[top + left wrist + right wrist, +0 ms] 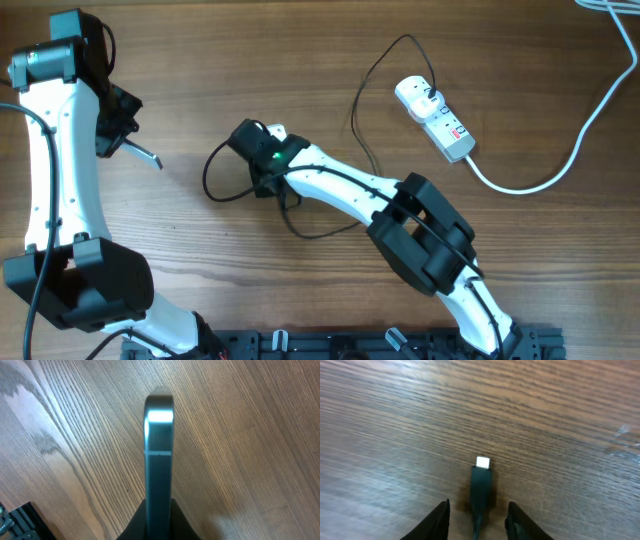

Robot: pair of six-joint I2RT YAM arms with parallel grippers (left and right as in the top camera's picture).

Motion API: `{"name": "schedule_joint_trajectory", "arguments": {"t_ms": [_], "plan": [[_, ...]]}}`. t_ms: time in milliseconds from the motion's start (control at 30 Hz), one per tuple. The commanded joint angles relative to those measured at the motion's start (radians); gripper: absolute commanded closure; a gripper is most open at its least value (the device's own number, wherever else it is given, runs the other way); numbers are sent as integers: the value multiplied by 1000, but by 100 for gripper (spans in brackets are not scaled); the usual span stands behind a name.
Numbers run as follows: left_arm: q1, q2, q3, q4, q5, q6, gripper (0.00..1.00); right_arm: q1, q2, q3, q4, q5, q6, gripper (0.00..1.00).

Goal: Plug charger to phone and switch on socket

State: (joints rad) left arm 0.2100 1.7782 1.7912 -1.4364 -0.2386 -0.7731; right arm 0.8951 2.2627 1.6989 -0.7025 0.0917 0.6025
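My left gripper [159, 510] is shut on the phone [159, 455], which stands edge-on above the wood; from overhead the phone [143, 154] shows as a thin grey sliver at the left gripper [122, 146]. The charger's dark plug tip [481, 482] with its pale metal end lies on the table between the fingers of my right gripper [479, 505], which is open, with a gap on each side of the plug. The thin black cable [364, 82] loops from the right gripper [250, 145] to the white socket [433, 117] at the back right.
A thick white cord [560, 165] curves from the socket off to the far right corner. A black rail [350, 345] runs along the table's front edge, between the arm bases.
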Motion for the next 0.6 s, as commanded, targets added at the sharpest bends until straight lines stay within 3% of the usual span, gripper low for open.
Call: {"name": "schedule_joint_trajectory", "arguments": {"t_ms": [0,200,300,567], "plan": [[4,-3,8,0,-20,-20,96,2,44,20,-2,21,10,65],[4,-3,8,0,-20,-20,96,2,44,20,-42,-13,19,67],[4,-3,8,3,-19,-20,96,2,44,17,-50,-10,19,75],[4,-3,8,2,-19,-20,96,2,47,9,-35,-26,10,81]]}}
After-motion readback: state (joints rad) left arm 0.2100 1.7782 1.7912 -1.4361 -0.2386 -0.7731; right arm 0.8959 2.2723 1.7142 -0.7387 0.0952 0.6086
